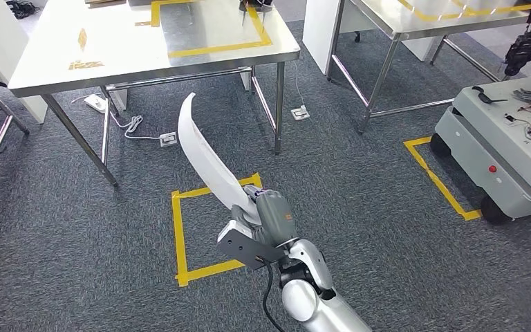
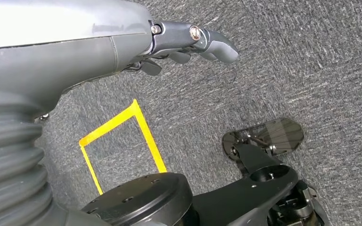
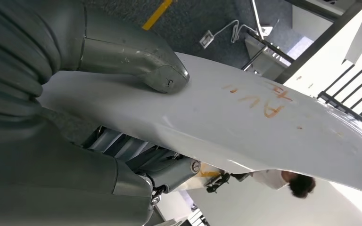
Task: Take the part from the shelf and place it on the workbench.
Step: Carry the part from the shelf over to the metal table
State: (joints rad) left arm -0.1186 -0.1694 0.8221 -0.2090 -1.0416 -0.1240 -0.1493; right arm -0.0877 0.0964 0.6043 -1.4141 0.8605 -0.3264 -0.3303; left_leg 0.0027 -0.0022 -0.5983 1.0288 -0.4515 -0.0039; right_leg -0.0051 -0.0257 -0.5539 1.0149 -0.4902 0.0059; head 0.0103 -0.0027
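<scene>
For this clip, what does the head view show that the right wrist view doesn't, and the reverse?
Head view alone: the grey wheeled cart.

Right wrist view alone: orange handwriting on the part and a person's dark hair beyond it.

Both: the long curved white plastic part, held by the right robot hand.

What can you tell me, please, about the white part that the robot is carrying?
The white part is a long, curved, glossy panel, seemingly plastic, narrowing toward its far tip. The right hand grips its near end, thumb pressed on one face and fingers under the other. It juts up and forward over the grey carpet, toward the steel workbench, touching nothing else. Faint orange writing marks its surface.
</scene>
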